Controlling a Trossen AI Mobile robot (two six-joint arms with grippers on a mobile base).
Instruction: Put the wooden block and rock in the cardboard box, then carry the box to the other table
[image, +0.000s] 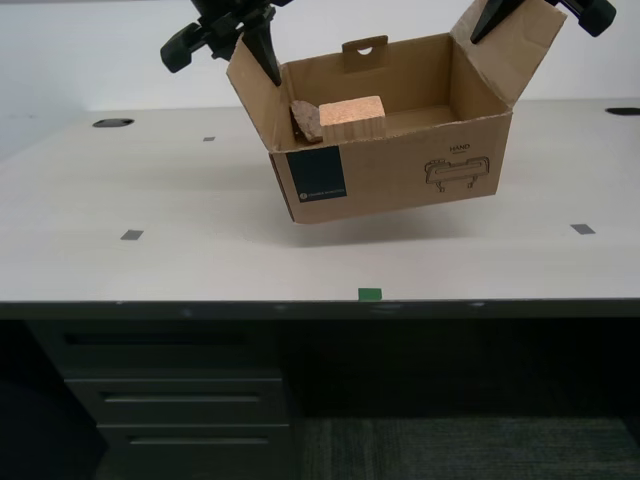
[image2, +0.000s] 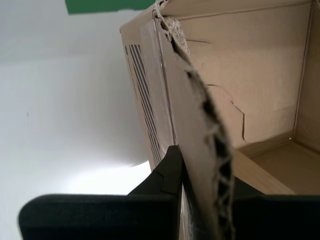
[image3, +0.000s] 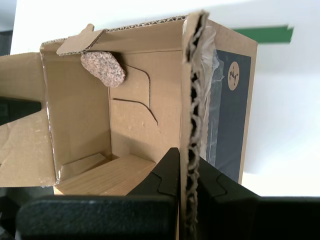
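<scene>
The cardboard box (image: 400, 175) hangs tilted above the off-white table (image: 150, 200), with its shadow on the tabletop below. Inside it, toward the exterior view's left, the wooden block (image: 352, 118) lies next to the rock (image: 305, 122). My first gripper (image: 262, 45) is shut on the box's side flap at the exterior view's left. Its wrist view looks down on that flap edge (image3: 192, 100), the block (image3: 107, 176) and the rock (image3: 102, 69). My second gripper (image: 492, 20) is shut on the opposite flap (image2: 200, 125). The other table is out of view.
Grey tape squares (image: 131, 235) (image: 582, 229) mark the tabletop, and a green tape piece (image: 369, 294) sits at its front edge. Dark cable holes (image: 113, 123) lie near the back. Dark drawers (image: 180, 400) stand under the table at the exterior view's left.
</scene>
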